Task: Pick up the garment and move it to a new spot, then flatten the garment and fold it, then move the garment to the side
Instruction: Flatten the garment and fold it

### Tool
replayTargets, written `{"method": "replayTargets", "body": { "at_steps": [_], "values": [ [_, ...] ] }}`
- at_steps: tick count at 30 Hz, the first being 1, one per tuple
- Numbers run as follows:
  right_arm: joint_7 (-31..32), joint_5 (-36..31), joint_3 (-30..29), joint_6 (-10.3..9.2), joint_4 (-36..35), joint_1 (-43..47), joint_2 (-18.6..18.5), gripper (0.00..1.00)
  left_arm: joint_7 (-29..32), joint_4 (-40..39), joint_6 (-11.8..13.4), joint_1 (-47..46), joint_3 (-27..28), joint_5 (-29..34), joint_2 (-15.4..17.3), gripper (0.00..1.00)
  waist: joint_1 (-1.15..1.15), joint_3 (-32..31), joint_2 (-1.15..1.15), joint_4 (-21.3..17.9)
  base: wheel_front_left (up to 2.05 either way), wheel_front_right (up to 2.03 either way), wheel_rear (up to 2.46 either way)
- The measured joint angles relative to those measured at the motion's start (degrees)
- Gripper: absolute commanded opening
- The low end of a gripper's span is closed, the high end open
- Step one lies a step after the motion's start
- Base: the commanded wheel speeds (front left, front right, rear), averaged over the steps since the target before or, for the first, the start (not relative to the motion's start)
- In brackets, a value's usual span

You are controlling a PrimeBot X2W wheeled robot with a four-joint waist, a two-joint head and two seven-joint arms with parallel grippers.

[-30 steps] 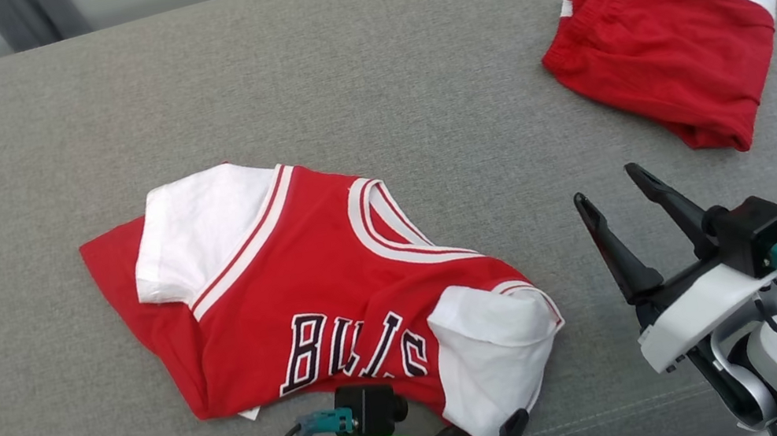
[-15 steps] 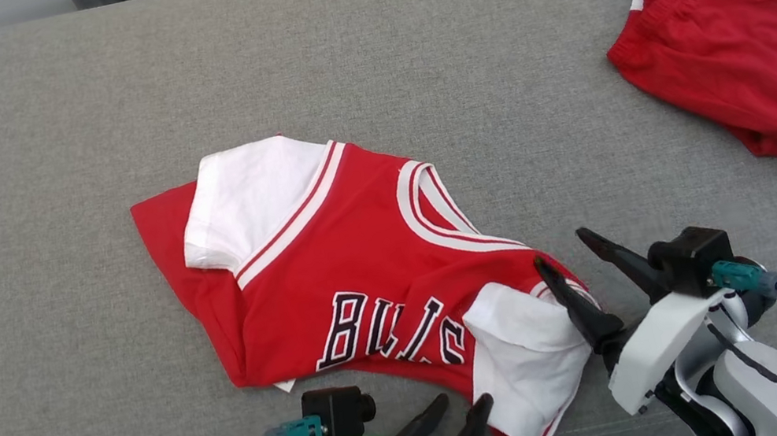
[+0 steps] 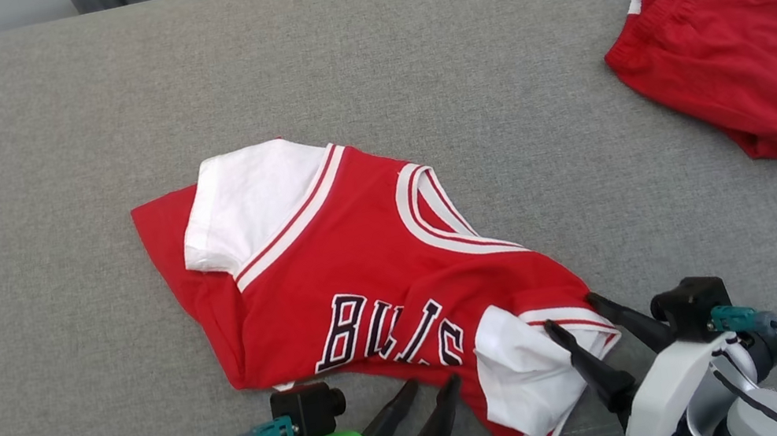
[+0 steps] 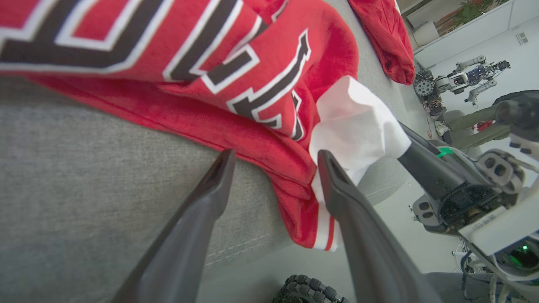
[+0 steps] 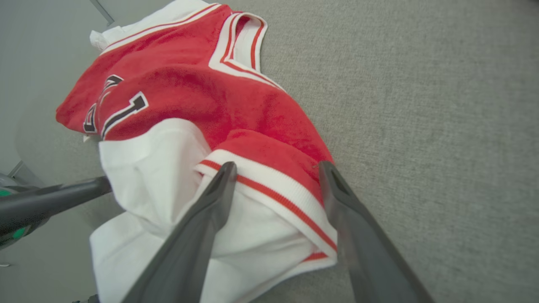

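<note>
So the red-and-white basketball jersey with black lettering (image 3: 366,270) is lying rumpled, front up, on the grey fabric cushion (image 3: 25,154). It's close to the near edge, and its white sleeve (image 3: 521,378) looks like it hangs a bit past the front seam. Both grippers are spread wide with nothing in them. The right gripper (image 3: 571,311) straddles that sleeve's red-striped cuff, 1 finger on the white cloth and 1 at the red shoulder edge. The left gripper (image 3: 432,383) sits right at the bottom hem under the lettering.

What I'd worry about: closing on the cuff probably catches only 1 or 2 layers of sleeve, so a lift would leave the body dangling and bunched, a pain to flatten. The left fingers are low against the cushion, so they could pinch upholstery or miss the hem. The 2 grippers are near each other, so a bump is possible. That overhanging corner could also drag the jersey off the edge. The folded red shorts (image 3: 735,53) are well apart, no issue.
</note>
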Motion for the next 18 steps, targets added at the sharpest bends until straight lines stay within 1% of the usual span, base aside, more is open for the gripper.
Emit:
{"method": "replayTargets", "body": {
  "at_steps": [2,5,11,13,14,18],
  "values": [
    [0.5,0.3,0.3,0.09,-0.2,1.2,-0.1,1.00,-0.4,0.0,0.5,0.0,0.4,0.0,0.0,1.00,0.00,-0.2,0.00,-0.3,0.00,0.00,0.00],
    [1.4,0.6,0.1,0.07,-0.4,2.5,-1.1,1.00,-0.9,0.0,0.5,0.0,0.9,0.0,0.0,1.00,0.00,-0.4,0.00,-0.9,0.00,0.00,0.00],
    [1.7,1.0,-1.9,-0.37,-1.1,3.0,-3.3,1.00,-1.9,0.0,0.5,0.0,1.4,0.0,0.0,1.00,0.00,-0.5,0.00,-2.1,0.00,0.00,0.00],
    [1.7,1.8,-2.4,-0.60,-1.7,3.0,-3.1,1.00,-1.9,0.0,0.5,0.0,1.4,-0.1,-0.1,1.00,0.00,-0.5,0.00,-2.2,0.00,0.00,0.00],
    [1.7,3.4,-2.7,-0.54,-2.7,3.2,-2.0,1.00,-2.0,0.0,0.5,0.0,1.4,-0.1,-0.1,1.00,0.00,-0.5,0.00,-2.2,0.00,0.00,0.00],
    [1.7,6.0,-2.6,-0.02,-3.8,4.4,0.4,1.00,-2.1,0.2,0.5,0.0,1.0,-0.1,-0.1,1.00,0.00,-0.7,0.00,-2.0,0.00,0.00,0.00]
  ]
}}
